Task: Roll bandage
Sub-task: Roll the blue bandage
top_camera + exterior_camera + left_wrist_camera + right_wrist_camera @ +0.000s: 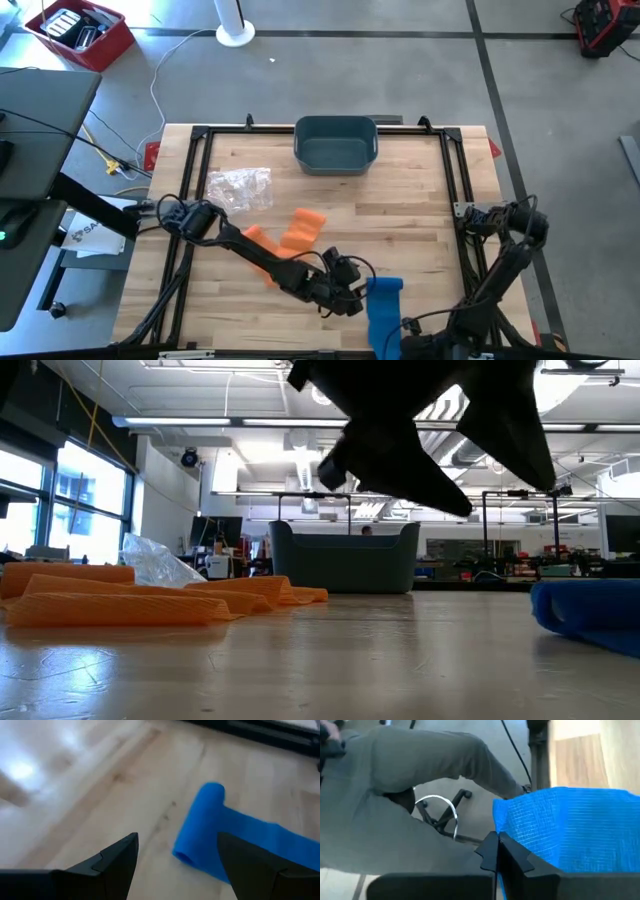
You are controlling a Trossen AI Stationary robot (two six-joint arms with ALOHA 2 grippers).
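A blue bandage [383, 312] lies at the table's near edge. Its rolled-up end [200, 820] rests on the wood, and its flat strip [270, 840] runs from there toward the near edge. My left gripper [177, 852] is open just left of the roll [385, 287], one finger on either side of the roll's open end and clear of it. My right gripper [498, 845] is shut at the strip's free end [560, 825], by the table's near edge [408, 328]. My right gripper pinches the blue strip at a side edge of its free end [506, 840] between its two shut fingers. The fingers hide how many layers they hold. The strip spreads flat away from them toward the table.
Orange bandages [290, 240] lie left of centre and a clear plastic bag [240, 188] behind them. A grey-blue bin [336, 145] stands at the far edge. Beyond the near edge are a person's trouser leg [420, 765] and a chair base [440, 815].
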